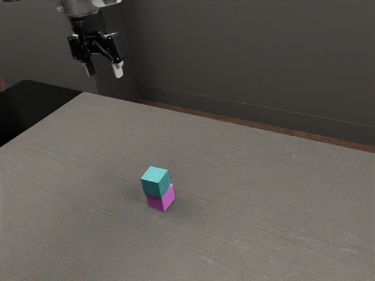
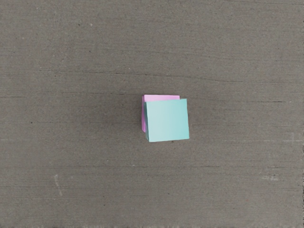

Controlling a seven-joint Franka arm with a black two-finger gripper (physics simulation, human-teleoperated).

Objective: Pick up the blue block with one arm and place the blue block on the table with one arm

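Observation:
High above the table's far left part in the exterior view is my gripper, open, its two fingertips apart with nothing between them. The blue block, teal-blue in colour, rests on top of a magenta block, slightly offset from it. The wrist view looks down on the blue block, which covers most of the magenta block; a strip of magenta shows along two sides. The table carries the stack, well below my gripper and apart from it.
A black surface adjoins the table at the exterior view's left. Behind the table stands a dark grey wall, with a strip of brown floor at its foot.

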